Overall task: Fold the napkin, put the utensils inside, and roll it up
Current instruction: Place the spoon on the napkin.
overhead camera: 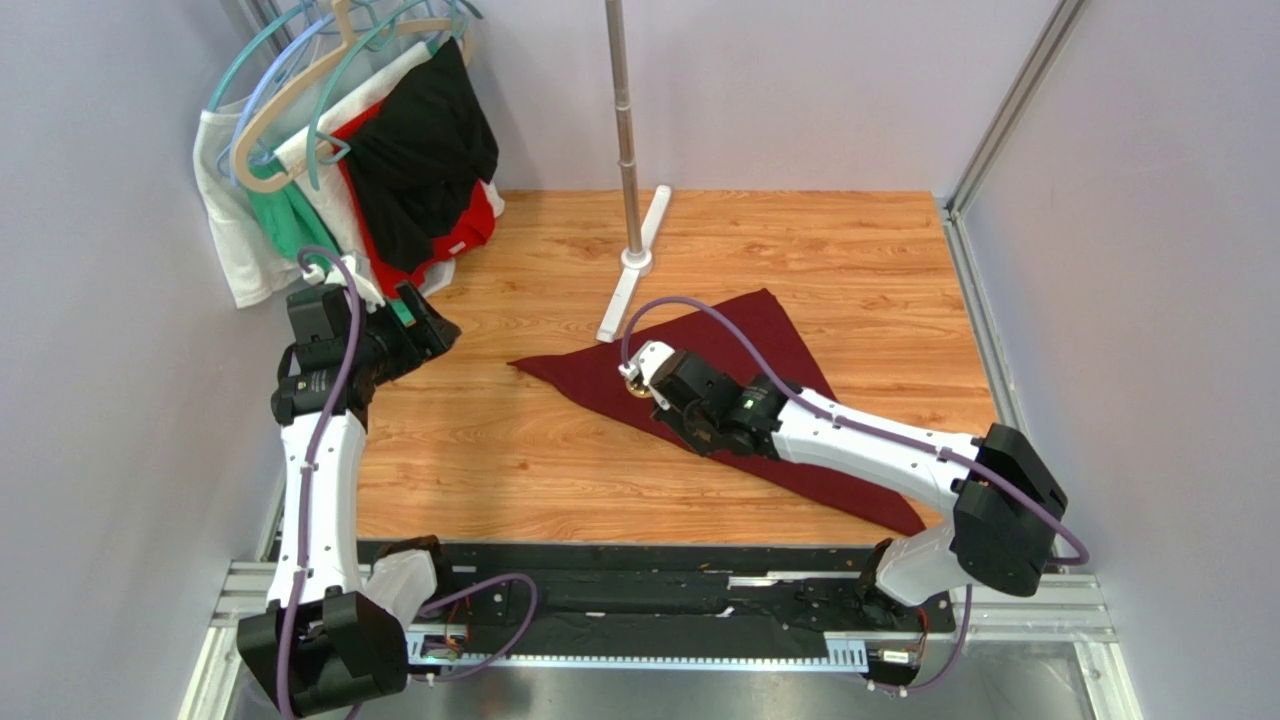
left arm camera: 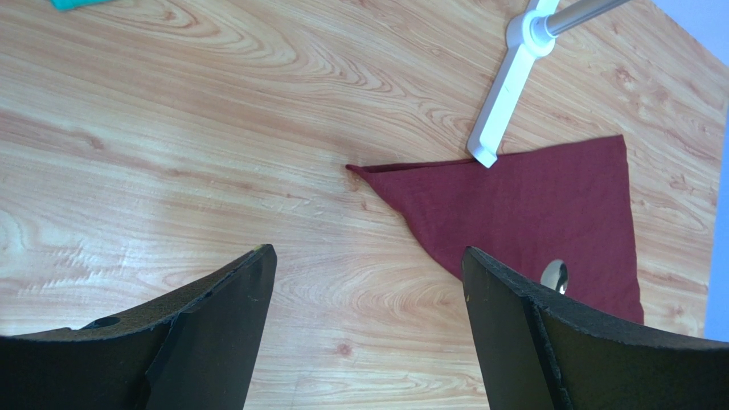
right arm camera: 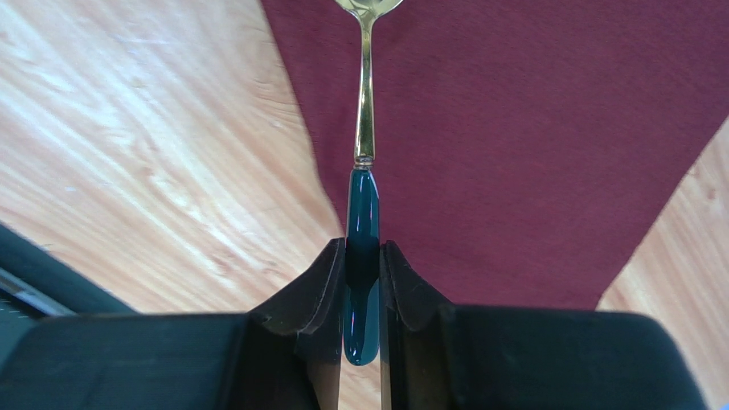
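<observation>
**Spoon gripped over the folded napkin; left arm idle to one side**

Overhead view: the napkin (overhead camera: 579, 372) lies flat on the wooden table (overhead camera: 496, 465), right of centre. It is folded into a triangle, with one long tip pointing toward the left arm. The right arm reaches across the napkin's near edge, so that the right gripper (overhead camera: 654, 375) is over the cloth near its middle.

Right wrist view: the right gripper (right arm camera: 363, 248) has its fingers (right arm camera: 321, 282) drawn narrow and pinches the dark handle of the spoon (right arm camera: 363, 196). The gold neck and bowl project straight ahead over the maroon napkin (right arm camera: 530, 128). Whether the bowl rests on the cloth or hangs just above it cannot be told.

Left wrist view: the left gripper (left arm camera: 368, 256) is over bare wood, well apart from the spoon. Its fingers (left arm camera: 222, 325) are spread wide with nothing between them. The pointed tip of the napkin (left arm camera: 530, 205) shows two layers of cloth, and the bowl of the spoon (left arm camera: 554, 275) appears at the cloth's near edge.

Background: a metal stand (overhead camera: 631, 255) rises from the far side of the table, and one white foot reaches the napkin's far edge. The left gripper (overhead camera: 428, 323) is near clothes on hangers (overhead camera: 376, 150) in the far left corner.
</observation>
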Controlling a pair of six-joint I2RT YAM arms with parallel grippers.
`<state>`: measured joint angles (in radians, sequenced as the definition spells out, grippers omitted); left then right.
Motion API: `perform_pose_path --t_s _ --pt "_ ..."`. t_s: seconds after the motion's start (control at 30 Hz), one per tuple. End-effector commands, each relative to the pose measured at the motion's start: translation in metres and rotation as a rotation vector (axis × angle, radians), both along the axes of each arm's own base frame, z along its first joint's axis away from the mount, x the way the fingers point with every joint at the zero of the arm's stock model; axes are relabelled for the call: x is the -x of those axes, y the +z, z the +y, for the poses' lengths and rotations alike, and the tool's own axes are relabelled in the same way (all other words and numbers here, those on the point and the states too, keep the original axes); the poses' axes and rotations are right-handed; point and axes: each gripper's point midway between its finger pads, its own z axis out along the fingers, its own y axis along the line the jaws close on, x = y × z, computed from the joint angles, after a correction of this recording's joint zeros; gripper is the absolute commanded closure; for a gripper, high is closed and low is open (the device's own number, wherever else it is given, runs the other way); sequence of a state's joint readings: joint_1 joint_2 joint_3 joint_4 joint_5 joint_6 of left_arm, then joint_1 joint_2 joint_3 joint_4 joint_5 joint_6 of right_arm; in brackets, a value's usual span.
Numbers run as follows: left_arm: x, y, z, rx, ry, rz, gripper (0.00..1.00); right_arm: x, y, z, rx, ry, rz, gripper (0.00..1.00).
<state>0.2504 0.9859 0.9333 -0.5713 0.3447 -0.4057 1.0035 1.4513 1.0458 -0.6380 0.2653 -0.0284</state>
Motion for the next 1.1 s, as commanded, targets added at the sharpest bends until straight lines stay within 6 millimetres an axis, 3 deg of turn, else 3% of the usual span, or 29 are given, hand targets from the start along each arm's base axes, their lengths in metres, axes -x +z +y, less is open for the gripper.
perform_pose_path --t_s 0.0,0.23,0.4,1.07 --pt "-0.003 0.006 -0.002 0.011 -0.021 -0.036 0.11 -0.016 0.009 -0.016 0.027 0.071 -0.040 1.00" --pt "-0.002 0.010 -0.006 0.021 -0.034 -0.054 0.11 -0.016 -0.012 -0.048 0.130 0.098 -0.038 1.00" --pt "-0.001 0.011 -0.007 0.024 -0.040 -0.060 0.11 -0.012 -0.016 -0.061 0.127 0.096 -0.034 1.00" --pt "-0.001 0.013 -0.011 0.038 -0.060 -0.067 0.11 -0.010 -0.056 -0.062 0.133 0.103 0.038 1.00"
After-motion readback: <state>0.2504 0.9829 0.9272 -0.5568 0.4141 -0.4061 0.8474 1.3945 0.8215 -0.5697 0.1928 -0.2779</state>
